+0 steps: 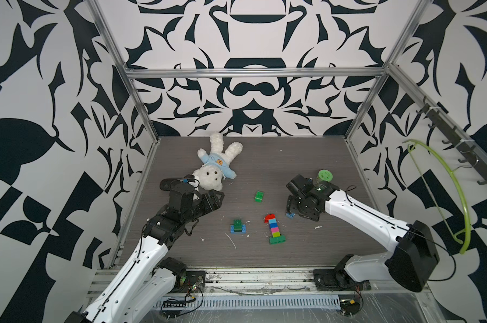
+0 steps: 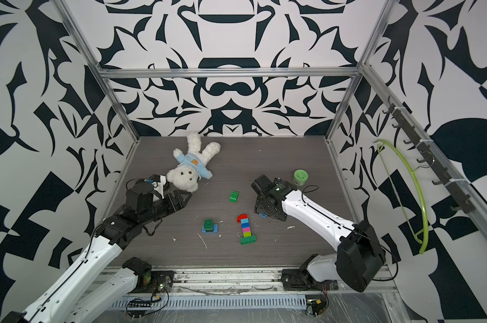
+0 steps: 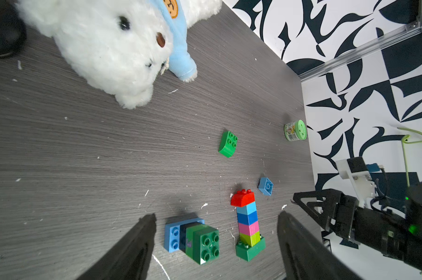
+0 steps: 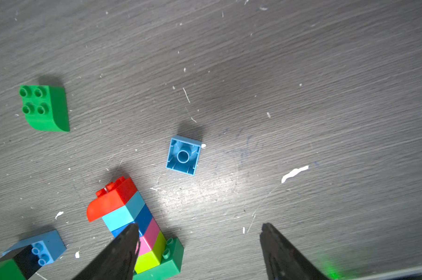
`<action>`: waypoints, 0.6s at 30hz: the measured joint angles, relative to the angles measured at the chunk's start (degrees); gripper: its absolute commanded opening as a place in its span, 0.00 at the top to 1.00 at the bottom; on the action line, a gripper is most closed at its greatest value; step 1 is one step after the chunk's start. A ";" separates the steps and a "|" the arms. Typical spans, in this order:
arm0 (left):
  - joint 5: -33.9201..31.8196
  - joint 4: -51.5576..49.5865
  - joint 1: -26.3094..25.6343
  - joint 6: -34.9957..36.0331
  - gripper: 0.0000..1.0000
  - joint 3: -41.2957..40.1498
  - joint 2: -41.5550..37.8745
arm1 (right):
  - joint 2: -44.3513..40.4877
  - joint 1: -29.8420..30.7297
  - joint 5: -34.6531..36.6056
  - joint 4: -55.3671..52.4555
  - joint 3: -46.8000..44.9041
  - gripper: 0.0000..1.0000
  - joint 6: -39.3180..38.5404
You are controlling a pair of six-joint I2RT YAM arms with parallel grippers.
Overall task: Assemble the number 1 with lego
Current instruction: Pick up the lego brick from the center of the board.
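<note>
1. Found left gripper [image 3: 216, 214] released, its dark tapered fingers [image 3: 132, 247] spread wide and holding nothing; positioned over the table's left side, just beside the plush bear's head.
2. Found right gripper [image 4: 199, 225] likewise released, fingers [image 4: 282, 252] apart and empty; positioned over the right side, near a light blue brick [image 4: 183, 155] lying hollow underside up.
3. Located the brick column [image 1: 274, 228] lying flat near the front centre, between both grippers and touched by neither. Recorded its order: dark green base, lime, pink, blue, light blue, then a red curved cap overhanging one side, reading as the numeral 1.
4. Noted a small stack [image 1: 238, 226] just left of the column: light blue plate, black brick, dark green studded brick.
5. Noted a green curved brick [image 1: 259, 196] alone behind the column, four studs showing, one edge rounded.
6. Recorded glossy, hard-edged plastic on all bricks.
7. Inspected the table [image 1: 292, 156]: dark grey wood-grain surface, matt, scratched, littered with white flecks.
8. Noted the plush bear [image 1: 217, 165], white and fluffy in a pale blue top, lying at rear left.
9. Noted a round jar [image 1: 324, 176] with green lid at right, behind the right arm.
10. Recorded walls [image 1: 253, 33] in a bold black-and-white pattern, an aluminium frame [image 1: 253, 72], and a lime hanger [image 1: 457, 195] on a hook rail [image 1: 454, 139].
</note>
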 measured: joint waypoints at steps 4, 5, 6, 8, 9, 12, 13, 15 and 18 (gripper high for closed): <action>-0.85 0.04 0.00 -0.94 0.16 -0.90 -1.40 | 3.41 -0.15 -0.55 1.49 0.00 0.17 0.44; -1.05 0.04 0.00 -1.16 0.16 -1.22 -1.62 | 4.57 -0.33 -0.66 1.95 0.00 0.17 0.61; -1.16 0.17 0.00 -1.31 0.16 -1.55 -1.73 | 5.70 -0.52 -0.87 2.51 0.00 0.17 0.76; -1.29 0.17 0.00 -1.60 0.16 -1.95 -1.79 | 7.76 -0.98 -1.49 3.91 0.00 0.17 1.05; -1.36 0.20 0.00 -1.79 0.16 -1.97 -1.77 | 8.79 -1.20 -1.88 4.83 0.00 0.17 1.20; -1.42 0.39 0.00 -2.03 0.16 -1.97 -1.90 | 11.61 -1.55 -3.19 7.80 0.00 0.19 1.70; -1.42 0.44 0.00 -2.12 0.16 -1.97 -1.92 | 12.37 -1.60 -3.50 8.59 0.00 0.21 1.90; -1.44 0.44 0.00 -2.25 0.16 -1.97 -1.99 | 14.36 -1.64 -4.13 10.27 0.00 0.25 2.47; -1.46 0.42 0.00 -2.27 0.16 -1.97 -2.10 | 16.90 -1.84 -4.79 11.96 0.00 0.31 2.91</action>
